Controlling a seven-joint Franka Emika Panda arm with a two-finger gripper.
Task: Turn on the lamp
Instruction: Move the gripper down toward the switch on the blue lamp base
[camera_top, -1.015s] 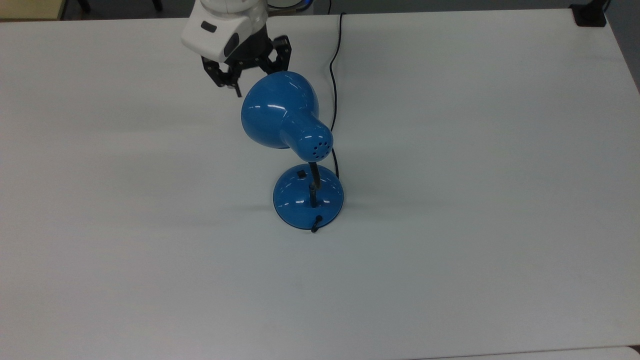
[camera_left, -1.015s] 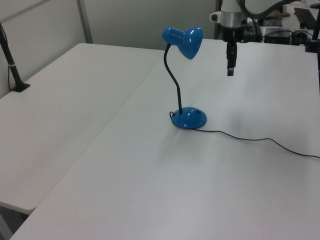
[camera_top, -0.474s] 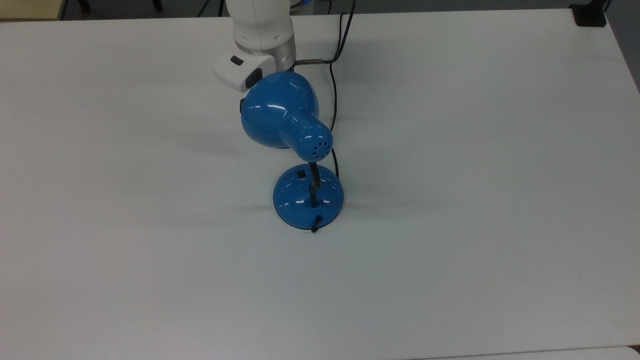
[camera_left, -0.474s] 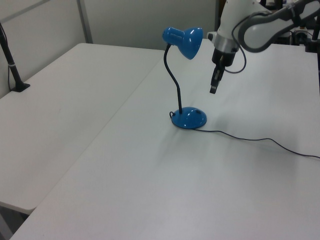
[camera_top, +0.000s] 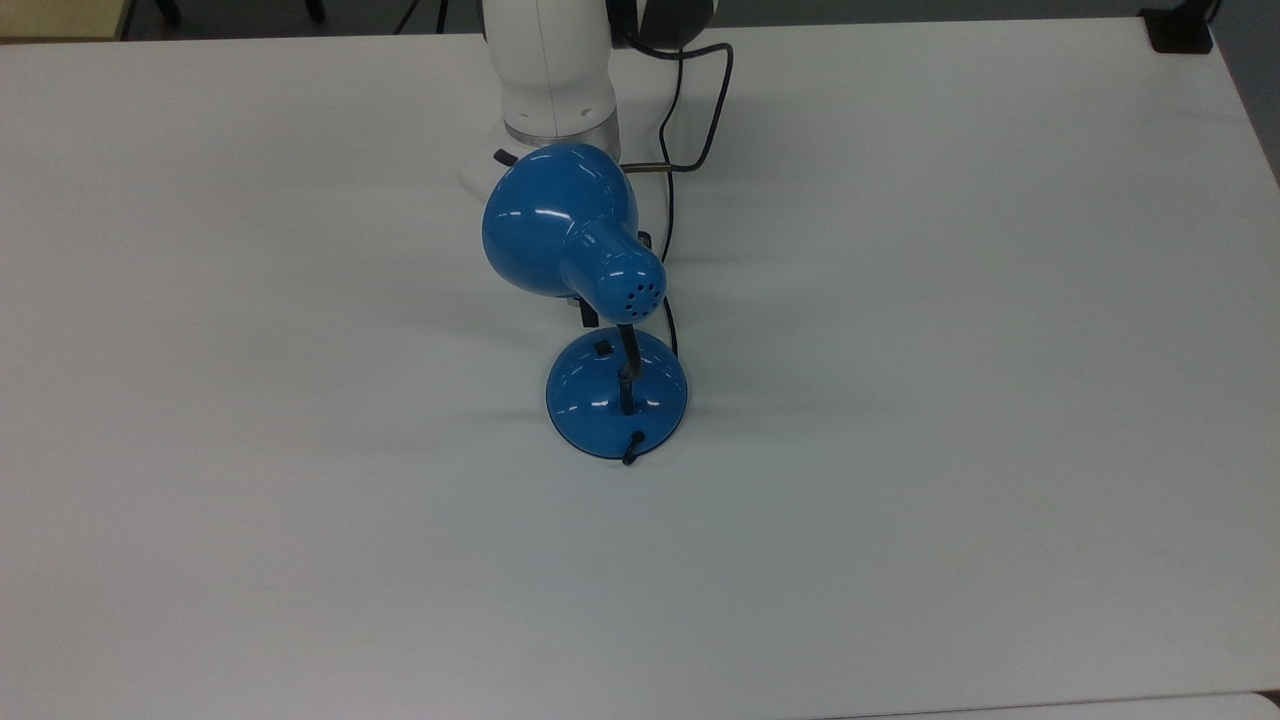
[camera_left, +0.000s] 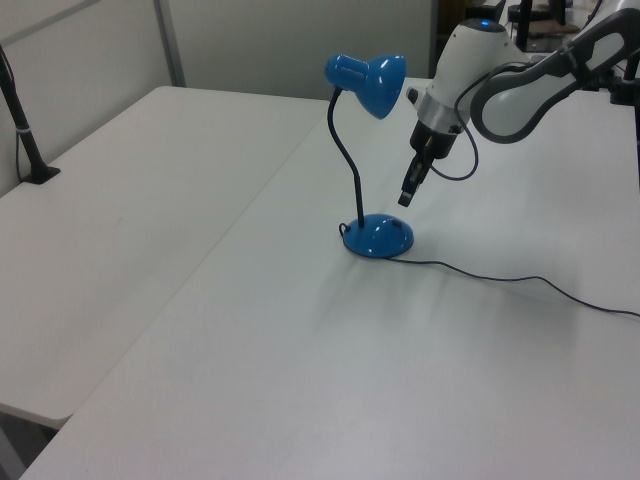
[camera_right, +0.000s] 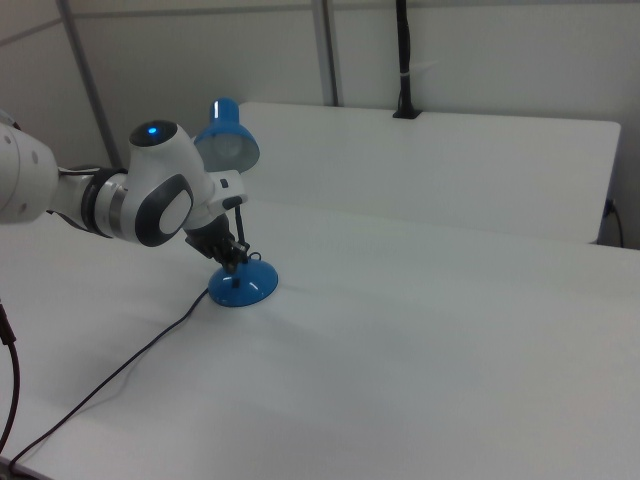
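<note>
- Gripper (camera_left: 406, 198) hovering just above base (camera_left: 380, 236), empty; fingers shut.
- Best lowered straight onto switch (camera_top: 602, 348), pressing gently, clear of gooseneck (camera_left: 347, 160).

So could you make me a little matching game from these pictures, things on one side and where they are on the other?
Things:
1. pincer
2. lamp shade
3. switch
4. cord

Places:
A. trailing loose across the table
B. on the round blue base
C. at the top of the curved black neck
D. hanging just above the base, pointing down

Pairs: 1-D, 2-C, 3-B, 4-A
</note>
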